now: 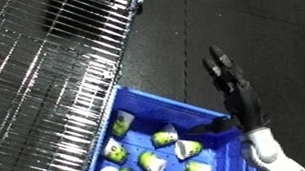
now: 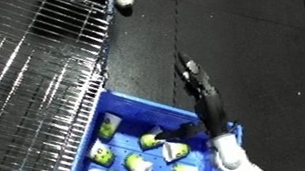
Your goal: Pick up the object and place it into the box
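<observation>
Item 1 — right robot hand (image 1: 227,78): black, fingers stretched out straight and close together, thumb sticking out sideways over the bin; nothing is held in it. It hangs above the dark floor (image 1: 271,11), its white forearm rising from the lower edge. Judged from the empty, extended fingers, this is either a reach outward or a hand freed after a drop — which one cannot be told.

Item 2 — blue bin (image 1: 165,102): directly beside and below the wrist of the robot hand, its far wall just left of the palm. It sits close enough for a short carry.

Item 3 — packets (image 1: 154,162): several white-and-green ones lying loose and at odd angles on the bin's floor, left of and below the forearm (the scatter suggests dropping rather than stacking).

Item 4 — wire shelf (image 1: 31,84): well to the left of the robot hand, beyond the bin; nothing can be made out on it.

Item 5 — left robot hand: not visible.

Item 6 — object still to pick: none can be made out outside the bin.
</observation>
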Controlling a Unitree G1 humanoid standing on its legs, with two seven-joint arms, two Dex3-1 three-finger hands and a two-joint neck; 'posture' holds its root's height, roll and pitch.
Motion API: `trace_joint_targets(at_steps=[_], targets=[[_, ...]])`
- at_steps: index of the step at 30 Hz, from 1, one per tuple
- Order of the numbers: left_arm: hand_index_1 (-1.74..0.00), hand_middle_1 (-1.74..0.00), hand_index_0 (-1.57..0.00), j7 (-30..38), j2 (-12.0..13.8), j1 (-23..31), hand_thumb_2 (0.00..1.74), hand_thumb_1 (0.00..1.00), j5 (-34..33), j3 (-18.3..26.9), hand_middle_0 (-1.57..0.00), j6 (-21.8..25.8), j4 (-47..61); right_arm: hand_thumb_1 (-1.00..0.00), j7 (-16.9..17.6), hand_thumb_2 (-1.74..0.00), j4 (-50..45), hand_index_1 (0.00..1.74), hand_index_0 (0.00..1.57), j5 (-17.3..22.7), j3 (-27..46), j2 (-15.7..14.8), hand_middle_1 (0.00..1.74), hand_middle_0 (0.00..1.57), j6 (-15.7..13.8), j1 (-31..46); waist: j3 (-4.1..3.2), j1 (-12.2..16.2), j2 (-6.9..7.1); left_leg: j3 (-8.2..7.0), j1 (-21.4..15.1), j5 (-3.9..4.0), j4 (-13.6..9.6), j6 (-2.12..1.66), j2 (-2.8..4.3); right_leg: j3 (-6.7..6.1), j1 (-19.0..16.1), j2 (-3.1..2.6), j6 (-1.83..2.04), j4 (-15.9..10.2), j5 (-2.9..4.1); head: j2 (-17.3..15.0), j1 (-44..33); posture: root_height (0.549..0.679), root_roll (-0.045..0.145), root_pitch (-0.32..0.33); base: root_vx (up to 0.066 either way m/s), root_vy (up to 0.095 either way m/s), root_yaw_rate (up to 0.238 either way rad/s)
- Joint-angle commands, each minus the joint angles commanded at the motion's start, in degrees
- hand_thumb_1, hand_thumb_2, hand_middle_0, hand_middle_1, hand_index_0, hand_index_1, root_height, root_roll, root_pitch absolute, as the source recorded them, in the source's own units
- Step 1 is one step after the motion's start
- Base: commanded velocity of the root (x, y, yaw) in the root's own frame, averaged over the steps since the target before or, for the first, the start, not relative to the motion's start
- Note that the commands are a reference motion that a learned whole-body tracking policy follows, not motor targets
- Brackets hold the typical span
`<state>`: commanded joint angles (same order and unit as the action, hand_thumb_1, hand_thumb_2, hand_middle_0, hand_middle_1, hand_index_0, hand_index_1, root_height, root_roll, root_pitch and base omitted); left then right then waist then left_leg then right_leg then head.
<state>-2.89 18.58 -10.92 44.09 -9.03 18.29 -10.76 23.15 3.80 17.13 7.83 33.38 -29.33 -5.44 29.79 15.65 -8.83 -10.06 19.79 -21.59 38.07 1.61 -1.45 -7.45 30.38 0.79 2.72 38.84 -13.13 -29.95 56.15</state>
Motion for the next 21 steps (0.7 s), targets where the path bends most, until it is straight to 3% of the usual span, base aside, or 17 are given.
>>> trace_joint_targets(at_steps=[9, 17, 21], targets=[[-1.74, -1.74, -1.57, 0.99, -0.35, -0.15, 1.74, 1.00, 0.67, -0.24, -1.57, -0.34, 0.02, 0.00, -4.09, 0.00, -2.72, 0.00, 0.00, -1.55, -1.87, -0.97, 0.00, 0.00, 0.20, -0.92, 0.00, -1.47, 0.81, 1.31, 0.65, 0.32, 0.68, -0.27, -0.08, 0.50, -0.29, 0.12, -0.51, 1.35, -0.88, -3.68, -7.24, 0.647, 0.105, 0.082, 0.005, -0.010, 0.103], [-1.74, -1.74, -1.57, 2.44, 0.20, -1.33, 1.74, 1.00, 0.97, -0.68, -1.57, -0.95, -0.24, 0.00, -7.92, 0.00, -5.11, 0.00, 0.00, -2.26, -6.01, -1.81, 0.00, 0.00, 2.88, -5.08, 0.00, -4.29, 2.47, 3.58, 1.30, 2.02, -0.97, -0.56, -0.44, 1.93, -0.79, -0.22, -0.84, 1.14, -1.15, -4.86, -12.14, 0.646, 0.098, 0.078, -0.027, -0.048, 0.193], [-1.74, -1.74, -1.57, 2.43, 0.24, -1.47, 1.74, 1.00, 1.31, -0.94, -1.57, -1.15, -0.81, 0.00, -10.43, 0.00, -5.58, 0.00, 0.00, -2.02, -8.03, -2.07, 0.00, 0.00, 4.66, -7.30, 0.00, -5.75, 3.23, 4.60, 1.71, 2.49, -0.86, -0.78, -0.59, 2.85, -1.35, 0.10, -1.05, 1.31, -1.34, -4.21, -15.58, 0.646, 0.096, 0.069, -0.007, -0.041, 0.176]])
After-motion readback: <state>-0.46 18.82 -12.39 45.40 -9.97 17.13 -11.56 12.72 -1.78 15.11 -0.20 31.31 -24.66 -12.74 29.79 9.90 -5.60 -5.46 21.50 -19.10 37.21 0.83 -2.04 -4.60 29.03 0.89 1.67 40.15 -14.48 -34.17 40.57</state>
